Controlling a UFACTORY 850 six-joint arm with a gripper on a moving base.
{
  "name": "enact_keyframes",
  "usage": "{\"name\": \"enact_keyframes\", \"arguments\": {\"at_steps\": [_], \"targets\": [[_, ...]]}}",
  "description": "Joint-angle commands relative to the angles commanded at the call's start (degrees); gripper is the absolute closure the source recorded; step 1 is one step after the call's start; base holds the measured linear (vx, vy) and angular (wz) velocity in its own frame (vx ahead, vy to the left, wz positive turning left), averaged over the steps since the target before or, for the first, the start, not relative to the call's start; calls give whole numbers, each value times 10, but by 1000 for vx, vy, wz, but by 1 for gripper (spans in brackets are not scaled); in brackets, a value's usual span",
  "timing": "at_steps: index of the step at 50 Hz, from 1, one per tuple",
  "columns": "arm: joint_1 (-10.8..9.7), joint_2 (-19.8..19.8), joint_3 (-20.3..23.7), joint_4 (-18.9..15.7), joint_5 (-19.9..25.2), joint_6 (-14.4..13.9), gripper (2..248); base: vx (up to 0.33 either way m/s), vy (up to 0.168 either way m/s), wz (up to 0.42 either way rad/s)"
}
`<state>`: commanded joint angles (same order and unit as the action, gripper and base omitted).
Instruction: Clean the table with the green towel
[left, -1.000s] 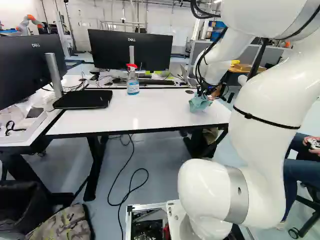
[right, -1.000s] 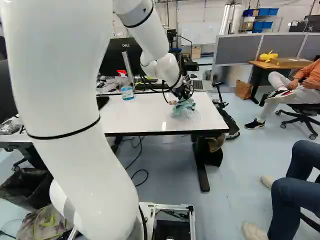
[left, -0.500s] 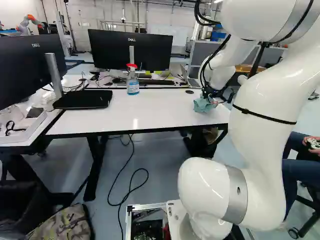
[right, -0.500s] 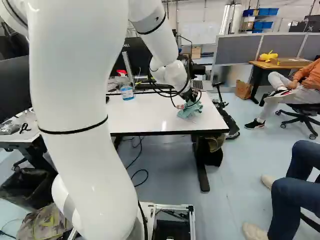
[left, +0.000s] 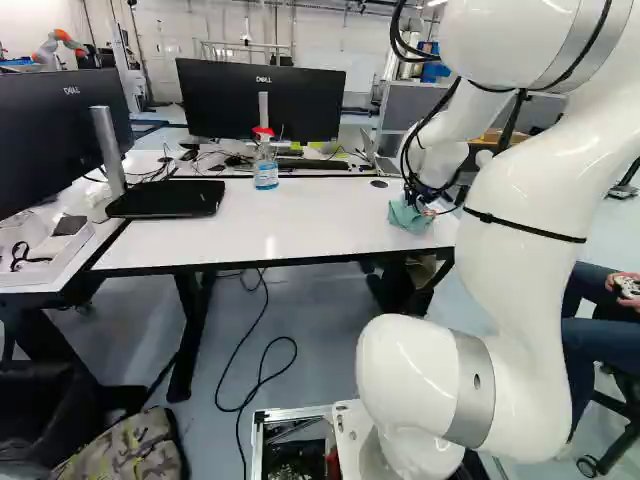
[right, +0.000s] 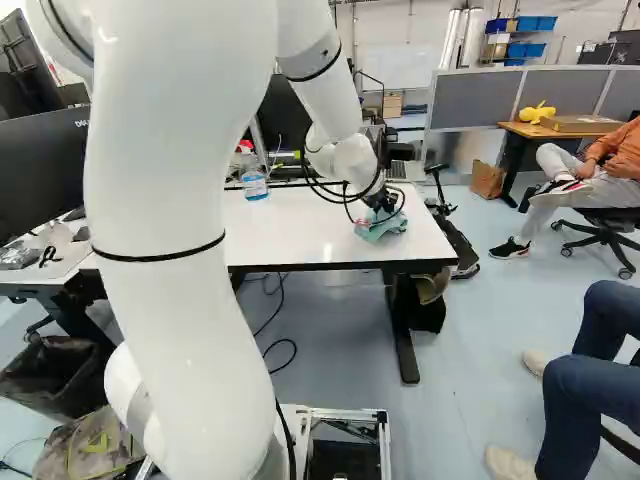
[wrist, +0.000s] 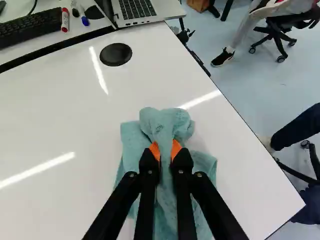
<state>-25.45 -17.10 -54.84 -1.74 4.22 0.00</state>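
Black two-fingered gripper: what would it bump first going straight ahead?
The gripper holds a green cloth towel; beyond it, probably the glossy white tabletop, though the gap is unclear.

The pincer (right: 383, 205) has slid over to the right across the counter (left: 250, 220), and a touch nearer me too, and the green towel (left: 408, 215) has gone along in its grip, its lower edge reaching closer to the near edge now. The big white arm (right: 170, 330) has swung with it: in the right base view its long section stands further right than before, baring more of the left monitor (right: 45, 165).
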Motion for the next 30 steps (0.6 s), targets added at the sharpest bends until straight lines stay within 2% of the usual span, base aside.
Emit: {"name": "enact_keyframes", "arguments": {"at_steps": [15, 30], "targets": [[0, -8, -2, 0, -1, 0, 207, 0, 0, 0], [0, -8, -2, 0, -26, 0, 207, 0, 0, 0]]}}
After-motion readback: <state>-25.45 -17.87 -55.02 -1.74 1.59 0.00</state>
